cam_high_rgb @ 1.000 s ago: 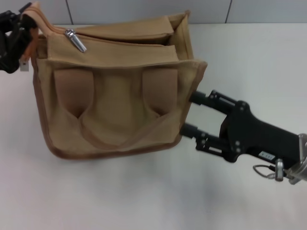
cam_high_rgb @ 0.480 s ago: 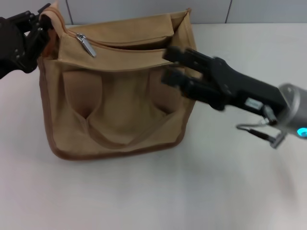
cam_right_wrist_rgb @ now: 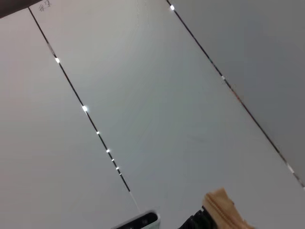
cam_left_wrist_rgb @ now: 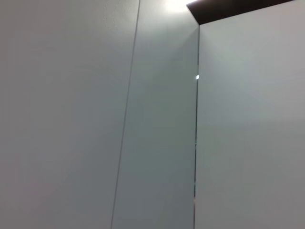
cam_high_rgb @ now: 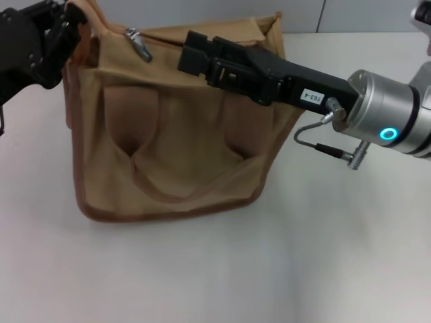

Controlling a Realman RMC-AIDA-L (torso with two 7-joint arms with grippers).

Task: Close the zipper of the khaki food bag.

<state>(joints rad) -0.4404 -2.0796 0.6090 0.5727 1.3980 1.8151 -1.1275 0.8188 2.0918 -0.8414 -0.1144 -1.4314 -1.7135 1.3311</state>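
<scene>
Silver zipper pull just beside right jaws

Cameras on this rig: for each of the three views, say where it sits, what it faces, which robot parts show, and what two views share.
Head view: on the robot's head, looking down at the khaki food bag on the white table; left tool at the bag's left top corner, right tool reaching over its top near the zipper.
Left wrist view: on the left arm, facing pale wall panels; no robot part shows.
Right wrist view: on the right arm, facing the panels too; tan fabric at its edge.
Shared: head and right wrist both show the bag.
</scene>
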